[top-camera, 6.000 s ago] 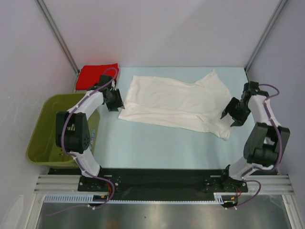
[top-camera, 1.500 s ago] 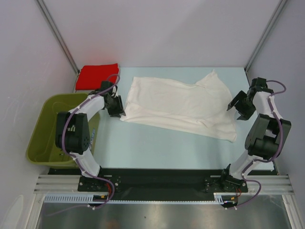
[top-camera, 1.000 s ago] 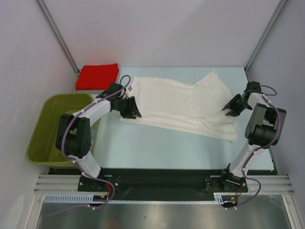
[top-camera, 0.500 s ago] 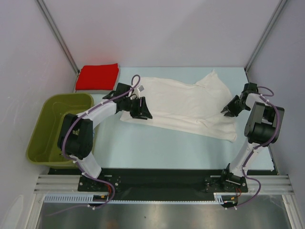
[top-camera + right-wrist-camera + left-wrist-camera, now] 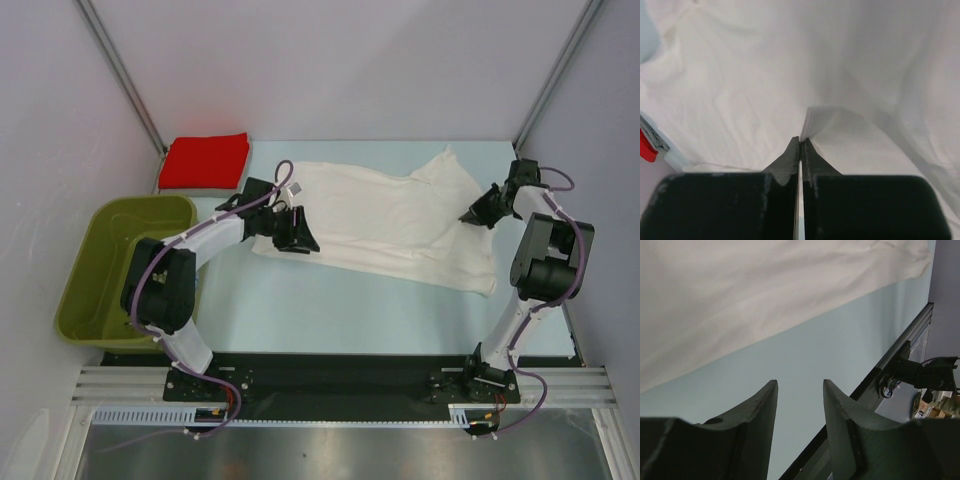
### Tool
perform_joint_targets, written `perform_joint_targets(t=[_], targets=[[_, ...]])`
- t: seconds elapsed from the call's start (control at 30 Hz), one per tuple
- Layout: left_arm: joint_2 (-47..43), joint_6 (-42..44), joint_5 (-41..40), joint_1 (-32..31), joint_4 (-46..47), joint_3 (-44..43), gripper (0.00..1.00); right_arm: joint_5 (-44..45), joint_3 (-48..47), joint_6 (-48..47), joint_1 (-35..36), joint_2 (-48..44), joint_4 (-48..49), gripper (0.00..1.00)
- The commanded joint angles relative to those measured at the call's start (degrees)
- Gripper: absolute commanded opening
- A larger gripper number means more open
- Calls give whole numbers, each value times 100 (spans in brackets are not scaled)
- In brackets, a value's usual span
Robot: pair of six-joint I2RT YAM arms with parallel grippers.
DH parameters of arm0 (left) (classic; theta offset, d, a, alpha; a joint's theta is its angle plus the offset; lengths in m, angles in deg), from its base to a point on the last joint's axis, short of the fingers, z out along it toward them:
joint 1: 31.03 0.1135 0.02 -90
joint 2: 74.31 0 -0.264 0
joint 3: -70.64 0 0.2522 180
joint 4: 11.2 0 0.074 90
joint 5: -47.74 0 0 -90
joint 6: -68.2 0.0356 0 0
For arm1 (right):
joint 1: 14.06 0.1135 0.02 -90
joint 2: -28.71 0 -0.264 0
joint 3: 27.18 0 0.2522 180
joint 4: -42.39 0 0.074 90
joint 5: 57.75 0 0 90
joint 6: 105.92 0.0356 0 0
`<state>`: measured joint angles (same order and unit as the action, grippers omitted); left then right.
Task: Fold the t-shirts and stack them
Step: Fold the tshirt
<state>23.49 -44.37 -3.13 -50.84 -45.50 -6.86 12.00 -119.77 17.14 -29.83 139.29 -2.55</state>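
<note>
A large white t-shirt point(image 5: 385, 225) lies spread across the middle of the pale blue table point(image 5: 330, 300). A folded red t-shirt point(image 5: 205, 160) sits at the back left corner. My left gripper point(image 5: 305, 243) hovers at the white shirt's near left edge. In the left wrist view it point(image 5: 799, 382) is open with only bare table between the fingers, and the white t-shirt point(image 5: 765, 290) lies just beyond them. My right gripper point(image 5: 469, 216) is at the shirt's right side. In the right wrist view it point(image 5: 801, 140) is shut on a pinched ridge of the white t-shirt point(image 5: 820, 117).
An olive-green basket point(image 5: 150, 202) stands off the table's left side, beside the left arm's base. Slanted metal posts point(image 5: 120, 75) rise at both back corners in front of plain walls. A black rail point(image 5: 900, 347) runs along the near table edge.
My right gripper has closed from open onto a fold of the white shirt and shifted slightly toward the back. My left gripper slid right along the shirt's near edge and stayed open.
</note>
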Motion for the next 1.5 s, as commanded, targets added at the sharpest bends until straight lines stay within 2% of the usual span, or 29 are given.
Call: perform_joint_targets(t=[0.0,0.43,0.57,0.8,0.87,0.9,0.93,1.13,1.3,1.47], targets=[[-173,-72,209,-23,331,55,47,-137,-519,183,179,33,24,0],[-77,-55,305,-23,392,161,47,-14,-1125,122,224,507,-256,0],[46,-72,305,-23,401,-6,47,74,-1214,-80,223,596,-485,4],[-15,-160,-73,109,261,-120,46,144,-1205,-133,127,622,-547,6],[-15,-134,-177,232,164,-155,46,136,-1231,-150,92,666,-564,13],[-7,-116,-239,293,120,-173,46,162,-1275,-151,74,710,-660,29],[2,-116,-283,442,15,-199,46,292,-1380,-168,39,754,-792,36],[142,-336,-293,1092,-65,-252,48,1109,-1154,-519,-154,44,-1671,63],[327,-389,-310,1234,-12,-296,48,1549,-285,-897,-269,-1195,-2295,76],[608,-731,-205,1261,286,-288,48,1911,841,-1091,-418,-2180,-2226,82]])
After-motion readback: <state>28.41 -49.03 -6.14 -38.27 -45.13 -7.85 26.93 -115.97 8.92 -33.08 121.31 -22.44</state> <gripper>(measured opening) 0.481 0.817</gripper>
